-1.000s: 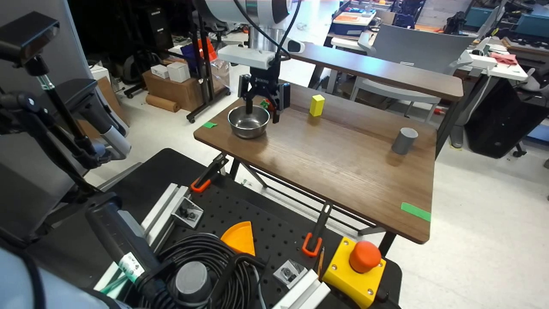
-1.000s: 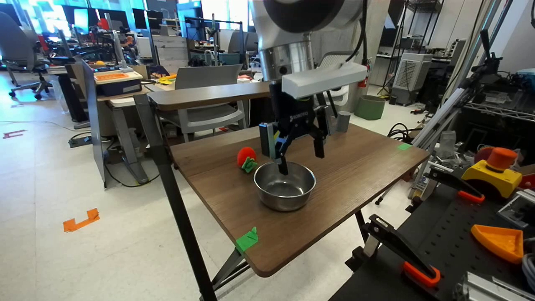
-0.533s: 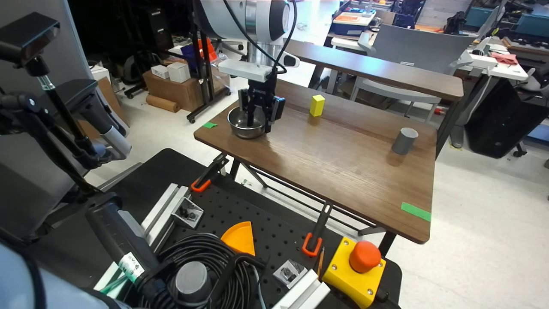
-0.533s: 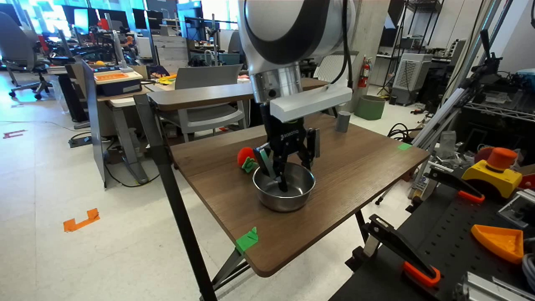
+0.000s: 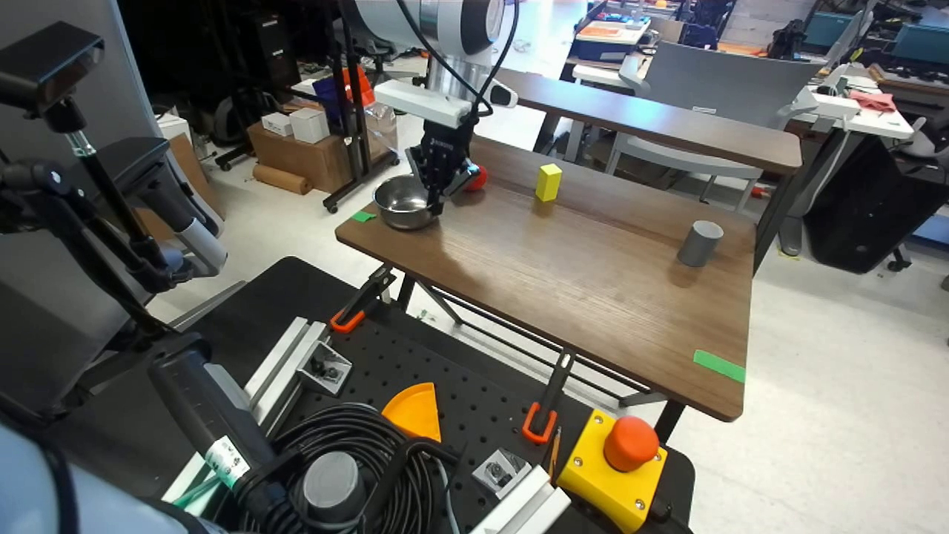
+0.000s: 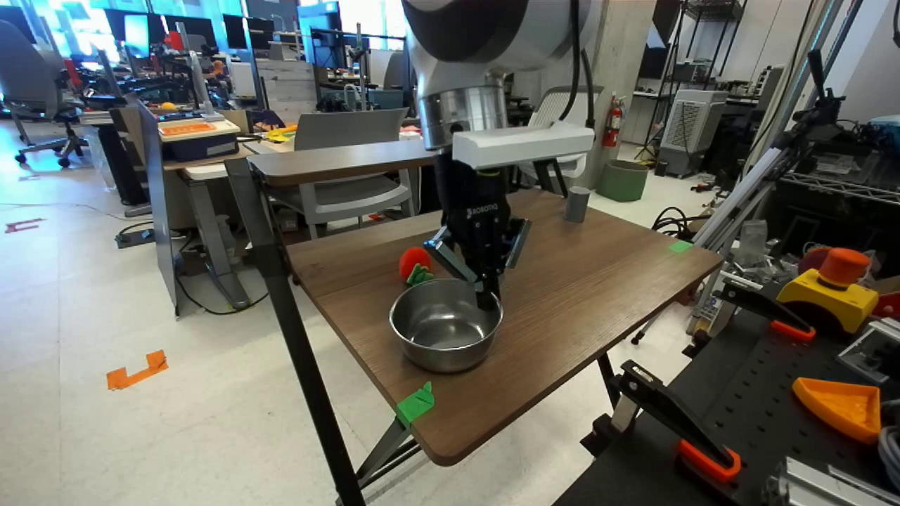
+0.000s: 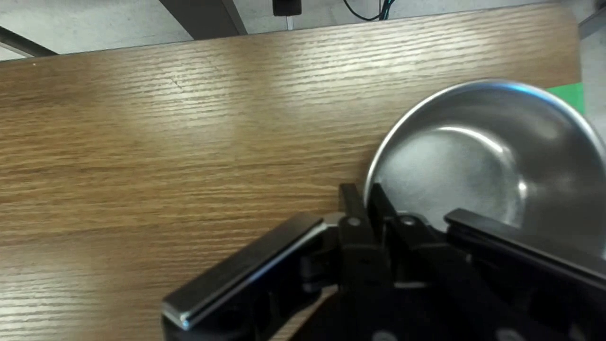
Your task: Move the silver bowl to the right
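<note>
The grasp looks done: the pincer point(image 7: 363, 192) is drawn narrow, pinching the rim of the silver bowl point(image 6: 443, 323), which is at one end of the worktop point(image 5: 578, 267), just beside green tape point(image 6: 416, 403). Whether it is lifted at all is hard to tell. Left to do, I judge: the shift to the right and the release. A red toy fruit point(image 6: 413, 263) is near the bowl and could be nudged; the yellow block point(image 5: 548, 183) and gray cylinder point(image 5: 700, 244) stand well apart.
</note>
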Robot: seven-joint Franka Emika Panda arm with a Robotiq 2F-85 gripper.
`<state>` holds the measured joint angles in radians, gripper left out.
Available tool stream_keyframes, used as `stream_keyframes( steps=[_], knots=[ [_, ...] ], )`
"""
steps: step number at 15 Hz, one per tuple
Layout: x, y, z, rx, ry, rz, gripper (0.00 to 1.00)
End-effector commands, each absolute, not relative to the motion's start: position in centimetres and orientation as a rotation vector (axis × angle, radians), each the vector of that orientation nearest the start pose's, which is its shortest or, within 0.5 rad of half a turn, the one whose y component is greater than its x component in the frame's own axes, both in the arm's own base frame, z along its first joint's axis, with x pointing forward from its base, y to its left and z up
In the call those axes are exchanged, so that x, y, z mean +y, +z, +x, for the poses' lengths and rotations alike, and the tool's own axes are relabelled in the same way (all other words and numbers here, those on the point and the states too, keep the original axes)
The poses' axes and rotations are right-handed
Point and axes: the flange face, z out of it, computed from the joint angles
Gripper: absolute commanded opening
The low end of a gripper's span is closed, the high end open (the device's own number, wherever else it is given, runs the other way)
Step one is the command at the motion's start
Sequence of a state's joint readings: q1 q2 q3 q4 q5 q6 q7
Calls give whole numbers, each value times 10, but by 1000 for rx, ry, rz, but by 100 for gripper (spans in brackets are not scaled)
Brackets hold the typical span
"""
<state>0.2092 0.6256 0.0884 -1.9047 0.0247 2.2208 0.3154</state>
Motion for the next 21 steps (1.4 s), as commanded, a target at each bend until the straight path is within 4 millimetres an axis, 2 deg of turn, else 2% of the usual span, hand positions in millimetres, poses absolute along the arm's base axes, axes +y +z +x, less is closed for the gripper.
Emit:
stream_keyframes(
  steps=[1,4,7,10,13,16,19,21],
  knots=[
    [171,180,551,-16,491,-3069,1],
    [164,203,543,-71,454,-3061,2],
    [137,229,534,-124,411,-3089,2],
    [80,254,537,-40,383,-3115,2],
    [-4,272,551,78,463,-3136,2],
    [-81,280,558,172,591,-3195,2],
    [-132,274,568,248,728,-3197,2],
    [-145,259,579,277,803,-3178,2]
  ],
)
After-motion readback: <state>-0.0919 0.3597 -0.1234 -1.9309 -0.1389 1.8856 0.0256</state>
